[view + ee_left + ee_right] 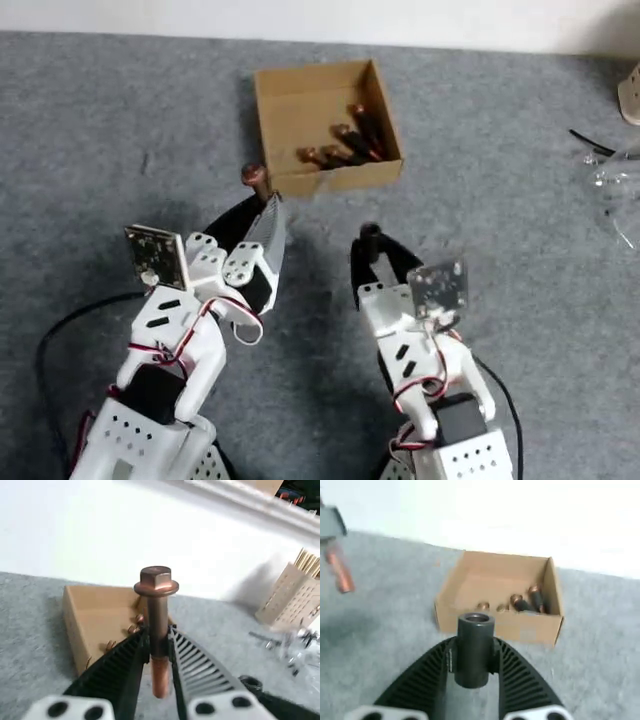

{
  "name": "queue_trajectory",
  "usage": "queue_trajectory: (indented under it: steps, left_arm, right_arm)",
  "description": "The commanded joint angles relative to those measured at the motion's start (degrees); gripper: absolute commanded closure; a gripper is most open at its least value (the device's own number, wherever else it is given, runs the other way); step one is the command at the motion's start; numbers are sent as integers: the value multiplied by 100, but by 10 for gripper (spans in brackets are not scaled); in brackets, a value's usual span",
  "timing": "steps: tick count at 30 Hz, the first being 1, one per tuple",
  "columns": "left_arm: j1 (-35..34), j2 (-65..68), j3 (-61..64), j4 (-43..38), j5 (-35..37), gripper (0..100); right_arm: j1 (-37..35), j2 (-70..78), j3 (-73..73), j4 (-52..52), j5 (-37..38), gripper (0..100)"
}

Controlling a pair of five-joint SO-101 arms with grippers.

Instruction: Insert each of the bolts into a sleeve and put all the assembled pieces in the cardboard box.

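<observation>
My left gripper (159, 647) is shut on a copper bolt (157, 625), held upright with its hex head on top. In the high view that bolt's head (253, 176) pokes out just at the near left corner of the cardboard box (275, 100). My right gripper (472, 655) is shut on a black sleeve (473, 647), upright with its bore facing up; from above the sleeve (369, 236) is in front of the box. Several assembled pieces (345, 145) lie inside the box, also in the right wrist view as assembled pieces (522, 601). The box (470, 577) stands beyond the sleeve.
Grey carpet covers the table. Clear plastic items and a cable (610, 165) lie at the far right, with a perforated beige holder (295, 597) nearby. A white wall edge runs along the back.
</observation>
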Motion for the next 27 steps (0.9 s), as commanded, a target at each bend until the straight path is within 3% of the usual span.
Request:
queue_trajectory:
  steps: [1,9,15,23,27]
  left_arm:
    - [154,-127,-418,-202,70,995]
    - [629,-145,40,-167,-466,995]
    - [646,-1095,593,-220,-809,995]
    - [708,-1508,892,-563,-1002,994]
    - [892,-1525,1015,-563,-993,994]
  right_arm:
    - [-31,-40,84,-127,62,995]
    - [-57,-127,84,-127,62,995]
    - [-75,-127,127,-127,62,995]
    - [-857,-119,268,-119,70,995]
    - [-1059,-119,347,-119,703,995]
